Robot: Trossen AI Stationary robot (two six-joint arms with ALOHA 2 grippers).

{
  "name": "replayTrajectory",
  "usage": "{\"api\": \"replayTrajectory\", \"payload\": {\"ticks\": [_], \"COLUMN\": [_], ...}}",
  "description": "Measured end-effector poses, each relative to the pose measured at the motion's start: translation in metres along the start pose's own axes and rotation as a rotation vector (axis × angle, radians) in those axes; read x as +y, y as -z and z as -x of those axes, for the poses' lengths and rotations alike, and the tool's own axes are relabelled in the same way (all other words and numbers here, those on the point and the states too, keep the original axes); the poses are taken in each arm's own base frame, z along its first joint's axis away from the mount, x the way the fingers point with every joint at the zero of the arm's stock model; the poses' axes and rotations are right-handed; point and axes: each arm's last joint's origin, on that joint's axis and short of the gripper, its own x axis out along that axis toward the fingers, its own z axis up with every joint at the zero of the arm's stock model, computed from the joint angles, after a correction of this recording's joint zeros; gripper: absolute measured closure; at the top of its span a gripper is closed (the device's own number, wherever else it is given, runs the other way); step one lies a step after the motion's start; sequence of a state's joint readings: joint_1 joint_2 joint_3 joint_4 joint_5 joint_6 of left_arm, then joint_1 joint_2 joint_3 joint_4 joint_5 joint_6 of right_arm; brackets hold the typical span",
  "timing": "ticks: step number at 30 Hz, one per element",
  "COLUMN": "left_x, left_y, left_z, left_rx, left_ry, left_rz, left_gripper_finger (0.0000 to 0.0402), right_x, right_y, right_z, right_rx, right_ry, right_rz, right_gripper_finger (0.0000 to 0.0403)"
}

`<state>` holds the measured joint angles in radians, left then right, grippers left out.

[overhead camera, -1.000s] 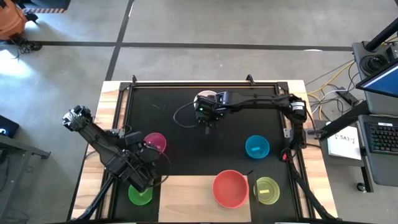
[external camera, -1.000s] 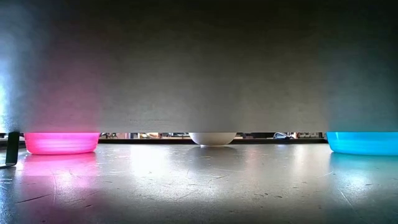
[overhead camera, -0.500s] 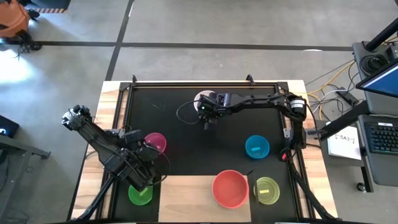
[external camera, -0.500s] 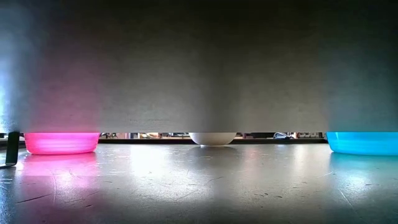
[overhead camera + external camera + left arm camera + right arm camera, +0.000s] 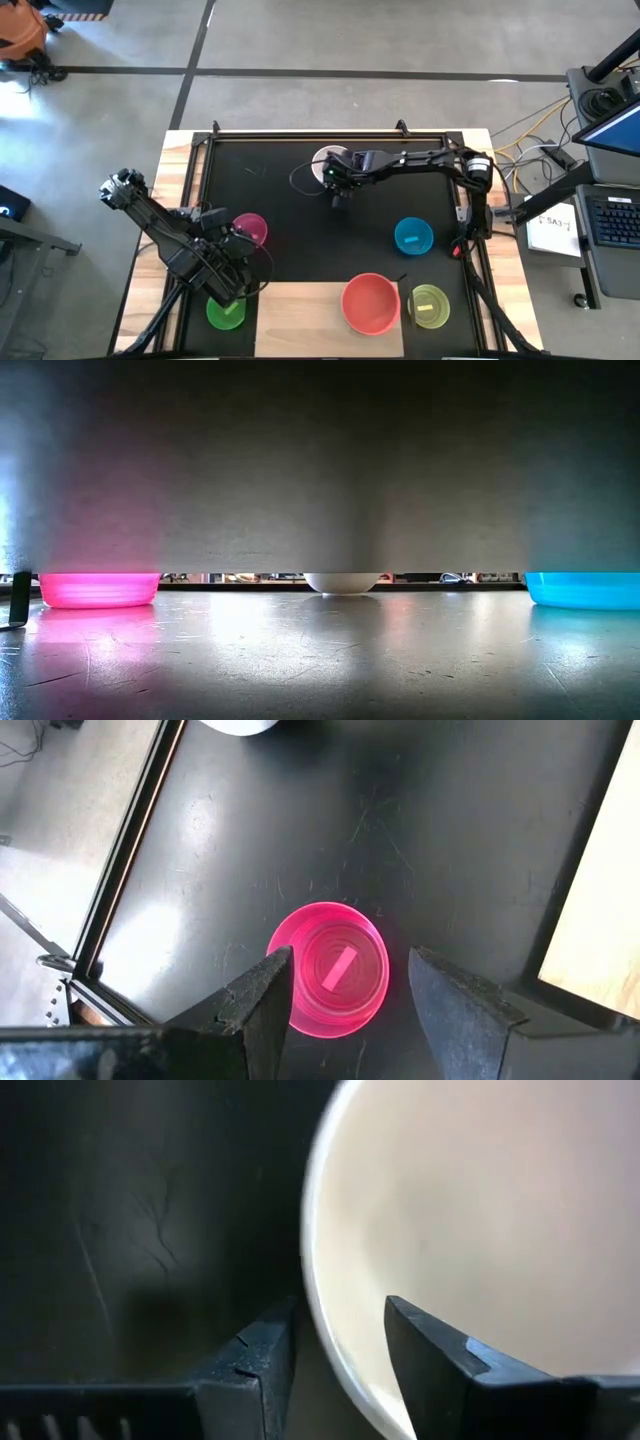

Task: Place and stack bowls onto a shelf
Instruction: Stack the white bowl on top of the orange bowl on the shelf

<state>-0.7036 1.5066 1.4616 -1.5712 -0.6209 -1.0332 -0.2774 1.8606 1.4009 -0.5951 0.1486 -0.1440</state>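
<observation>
My right gripper [image 5: 340,1330] is open and low over the white bowl [image 5: 324,158] at the mat's far middle. One finger [image 5: 250,1360] stands outside the bowl's rim [image 5: 315,1295] and the other finger [image 5: 430,1350] inside it. My left gripper [image 5: 350,970] hangs open above the magenta bowl [image 5: 333,968], which sits on the black mat at the left [image 5: 250,230]. A red bowl [image 5: 371,303] rests on the light-wood shelf [image 5: 300,320] at the near edge. The cyan bowl [image 5: 413,236] sits on the mat. My right gripper straddles the white bowl's rim [image 5: 322,1330] from above, slanting down, one finger inside the bowl and one outside. Whether either finger touches the rim, I cannot tell. The bowl sits flat on the mat.
A green bowl [image 5: 225,312] lies left of the shelf, close under my left arm. A yellow-green bowl [image 5: 429,305] lies to the shelf's right. The black mat [image 5: 300,240] is framed by wooden table strips. The low view shows the magenta [image 5: 98,589], white [image 5: 341,582] and cyan [image 5: 583,589] bowls.
My right gripper has gone down onto the white bowl and shifted slightly toward the table's right. The bowl has stayed where it was.
</observation>
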Motion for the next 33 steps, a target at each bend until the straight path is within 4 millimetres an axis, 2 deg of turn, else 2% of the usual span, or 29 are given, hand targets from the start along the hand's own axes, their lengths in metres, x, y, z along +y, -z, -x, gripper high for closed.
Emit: {"api": "replayTrajectory", "payload": {"ticks": [3, 8, 12, 15, 20, 25, 29, 33], "left_x": [0.000, 0.000, -0.001, -0.001, -0.003, -0.006, -0.005, -0.004], "left_y": [0.000, -0.001, -0.002, -0.002, -0.003, -0.006, -0.009, -0.010], "left_z": [0.000, 0.000, 0.000, 0.000, 0.000, -0.003, -0.005, -0.007], "left_rx": [-0.010, -0.024, -0.030, -0.049, -0.069, -0.088, -0.083, -0.080], "left_ry": [-0.006, -0.011, -0.002, -0.010, -0.004, 0.001, -0.008, -0.016], "left_rz": [0.000, 0.004, 0.027, 0.061, 0.092, 0.118, 0.126, 0.065], "left_gripper_finger": [0.0219, 0.0219, 0.0219, 0.0219, 0.0219, 0.0219, 0.0219, 0.0219], "right_x": [-0.002, -0.003, -0.003, -0.002, 0.011, 0.037, 0.065, 0.096], "right_y": [0.004, 0.006, 0.004, 0.000, -0.011, -0.016, -0.010, 0.004], "right_z": [-0.003, -0.005, -0.001, 0.010, 0.050, 0.109, 0.162, 0.207], "right_rx": [0.013, 0.022, 0.028, 0.066, 0.055, -0.007, -0.103, -0.177], "right_ry": [0.002, 0.003, -0.001, -0.021, -0.133, -0.188, -0.244, -0.330], "right_rz": [-0.018, -0.007, 0.000, 0.006, -0.001, -0.003, -0.023, -0.076], "right_gripper_finger": [0.0292, 0.0381, 0.0393, 0.0394, 0.0394, 0.0394, 0.0394, 0.0394]}}
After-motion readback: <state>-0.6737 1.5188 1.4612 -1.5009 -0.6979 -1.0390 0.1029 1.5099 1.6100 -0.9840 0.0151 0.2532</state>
